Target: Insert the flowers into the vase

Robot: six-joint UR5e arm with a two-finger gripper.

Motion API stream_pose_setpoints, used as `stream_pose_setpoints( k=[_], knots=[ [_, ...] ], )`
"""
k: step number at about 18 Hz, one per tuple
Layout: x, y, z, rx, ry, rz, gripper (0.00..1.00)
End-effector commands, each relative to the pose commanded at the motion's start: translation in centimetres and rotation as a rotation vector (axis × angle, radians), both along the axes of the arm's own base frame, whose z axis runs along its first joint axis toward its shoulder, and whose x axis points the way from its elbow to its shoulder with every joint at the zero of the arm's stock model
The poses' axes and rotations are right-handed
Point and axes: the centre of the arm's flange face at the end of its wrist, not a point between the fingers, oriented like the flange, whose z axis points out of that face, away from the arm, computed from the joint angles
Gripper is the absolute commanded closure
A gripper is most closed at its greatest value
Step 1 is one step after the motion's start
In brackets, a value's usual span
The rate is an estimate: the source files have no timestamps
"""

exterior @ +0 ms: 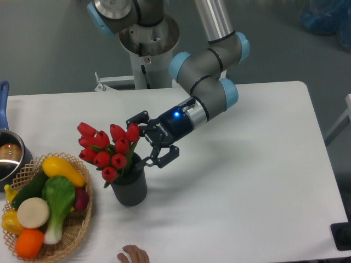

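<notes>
The flowers (pixel 108 149), red tulip buds with green leaves, stand with their stems down in the vase (pixel 130 187), a dark grey cylinder on the white table. The bunch leans to the left over the vase's rim. My gripper (pixel 140 140) is just right of the buds, above the vase's mouth, with its fingers (pixel 156 160) spread wide apart. It is open and holds nothing. The stems inside the vase are hidden.
A wicker basket (pixel 73 238) of toy vegetables sits at the front left, close to the vase. A metal pot (pixel 7 156) with a blue handle is at the left edge. A person's hand (pixel 133 255) shows at the bottom edge.
</notes>
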Motion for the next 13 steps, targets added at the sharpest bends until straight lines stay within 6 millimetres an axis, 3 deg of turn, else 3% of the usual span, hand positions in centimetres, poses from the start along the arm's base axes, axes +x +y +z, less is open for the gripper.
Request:
stream_pose_setpoints(
  k=[7,10,13],
  knots=[
    [-3.5,-3.3,4.7,-0.243,0.280,0.118,0.00],
    [-5.3,-5.0,6.7,-0.457,0.482,0.197,0.00],
    [-7.7,-7.0,11.2,-0.712,0.719,0.324,0.00]
  ],
)
